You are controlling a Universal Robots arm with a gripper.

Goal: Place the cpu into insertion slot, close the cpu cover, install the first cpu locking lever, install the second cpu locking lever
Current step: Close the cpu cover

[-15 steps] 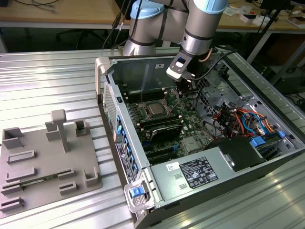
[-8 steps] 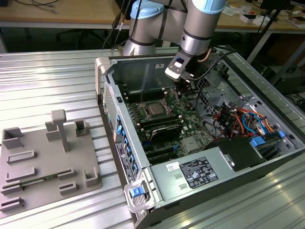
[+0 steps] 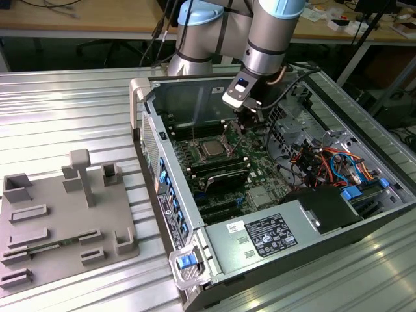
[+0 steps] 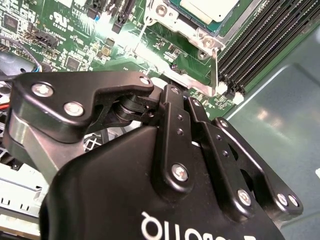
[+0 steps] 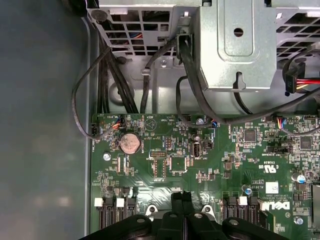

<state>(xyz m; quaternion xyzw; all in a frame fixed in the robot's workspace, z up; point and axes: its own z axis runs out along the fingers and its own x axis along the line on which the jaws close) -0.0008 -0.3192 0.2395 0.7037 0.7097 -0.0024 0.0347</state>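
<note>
In the first wrist view the claw (image 5: 182, 199) has its fingers pressed together with no gap; I cannot tell whether they pinch anything. The second wrist view shows the cpu (image 4: 207, 9) just beyond the claw, behind the open cpu cover (image 4: 197, 34), with a thin lever (image 4: 215, 67) upright beside it. The first wrist view shows a coin battery (image 5: 129, 143) and metal cage (image 5: 235, 45) ahead.

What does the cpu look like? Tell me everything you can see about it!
The cpu is a small flat square with a dull silver-grey metal top. It lies flat, seated in place on the green motherboard, inside the open computer case. In the second wrist view the silvery cpu cover stands open beside it, with the metal top showing.
</note>
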